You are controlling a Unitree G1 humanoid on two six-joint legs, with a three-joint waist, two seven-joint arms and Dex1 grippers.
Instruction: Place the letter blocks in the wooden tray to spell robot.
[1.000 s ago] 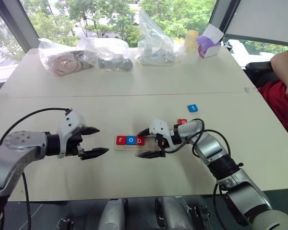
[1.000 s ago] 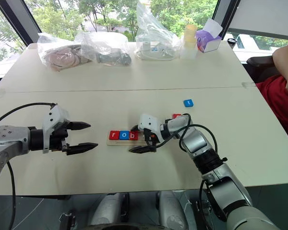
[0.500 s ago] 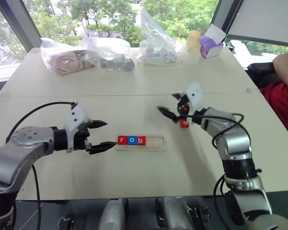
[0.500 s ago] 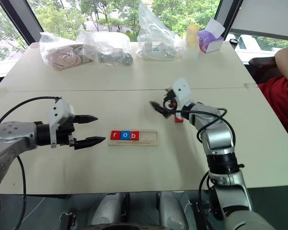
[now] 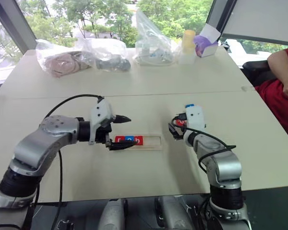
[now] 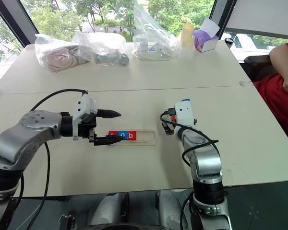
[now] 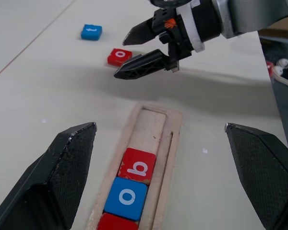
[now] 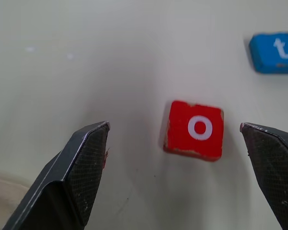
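Observation:
The wooden tray [image 5: 153, 142] lies mid-table with three letter blocks in its left part: red r [image 5: 120, 140], blue o [image 7: 126, 198] and red b [image 7: 138, 165]. Its right part is bare. My left gripper [image 5: 128, 131] is open, its fingers straddling the tray's left end from the left. A loose red o block [image 8: 197, 128] lies on the table right of the tray. My right gripper [image 8: 174, 126] hangs open just above that block, fingers spread wider than it and apart from it. A blue t block [image 8: 274, 51] lies just beyond the red o.
Several plastic bags [image 5: 108, 51] with contents, a yellow cup [image 5: 188, 39] and a purple box [image 5: 205, 42] line the table's far edge. A person in red [image 5: 278, 79] sits at the right edge. A seam [image 5: 134, 95] crosses the tabletop.
My right gripper left the tray, swung right and now points down at the loose red o. My left gripper moved right to the tray's left end. Both stayed open.

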